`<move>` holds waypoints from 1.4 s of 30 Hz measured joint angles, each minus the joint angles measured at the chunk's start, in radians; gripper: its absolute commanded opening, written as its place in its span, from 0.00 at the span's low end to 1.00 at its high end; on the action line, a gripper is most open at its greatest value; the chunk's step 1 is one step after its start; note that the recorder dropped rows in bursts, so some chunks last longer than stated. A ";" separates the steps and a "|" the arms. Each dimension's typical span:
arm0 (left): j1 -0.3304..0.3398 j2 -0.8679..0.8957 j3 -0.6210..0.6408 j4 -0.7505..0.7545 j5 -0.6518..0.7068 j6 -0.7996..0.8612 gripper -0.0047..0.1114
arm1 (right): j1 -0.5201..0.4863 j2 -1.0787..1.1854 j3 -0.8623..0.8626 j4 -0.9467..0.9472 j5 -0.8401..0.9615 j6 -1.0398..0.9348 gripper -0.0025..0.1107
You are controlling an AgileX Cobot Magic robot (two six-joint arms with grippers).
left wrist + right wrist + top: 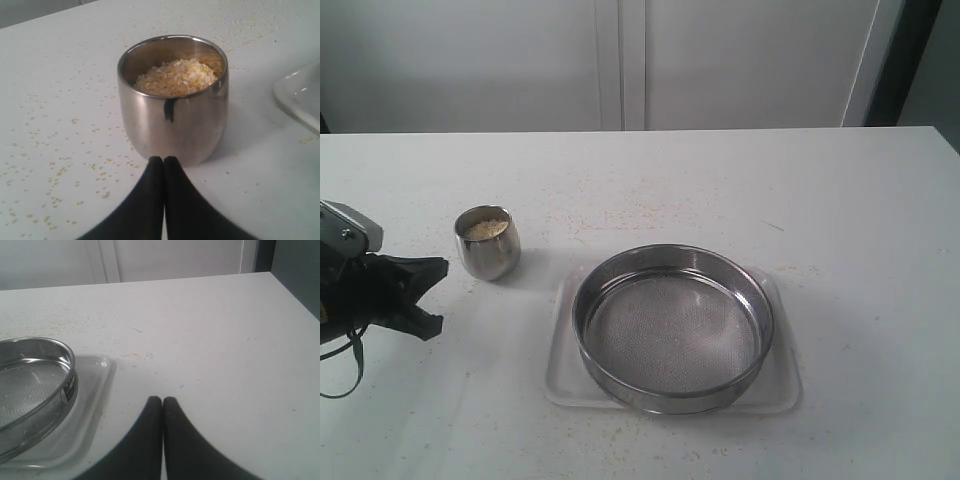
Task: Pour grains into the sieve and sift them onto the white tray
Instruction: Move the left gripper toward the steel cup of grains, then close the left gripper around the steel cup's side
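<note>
Both pincers are closed with jaws pressed together, and nothing is held by the left pincer (163, 164) or the right pincer (162, 402). If the left one is advanced before it is opened, the steel cup (487, 245) could be toppled and the grains (485, 228) lost onto the speckled counter (770, 180). The heaped grains sit centre-left in the exterior view, just beyond the left pincer's tips, seemingly untouched. The empty sieve (670, 335) rests on the white tray (565, 380) at lower centre.

The left gripper (163, 160) has black, curved, tapering fingers (142, 205), a grey housing (348, 228), and a thin black cable (358, 362).
</note>
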 measured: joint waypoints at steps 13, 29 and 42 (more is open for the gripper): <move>0.000 0.000 0.000 0.032 0.000 -0.027 0.94 | 0.000 0.000 0.000 0.000 0.000 0.000 0.02; -0.053 0.088 -0.125 0.061 0.000 -0.038 0.94 | 0.000 0.000 0.000 0.000 0.000 0.000 0.02; -0.092 0.187 -0.286 0.059 0.000 -0.065 0.94 | 0.000 0.000 0.000 0.000 0.000 0.002 0.02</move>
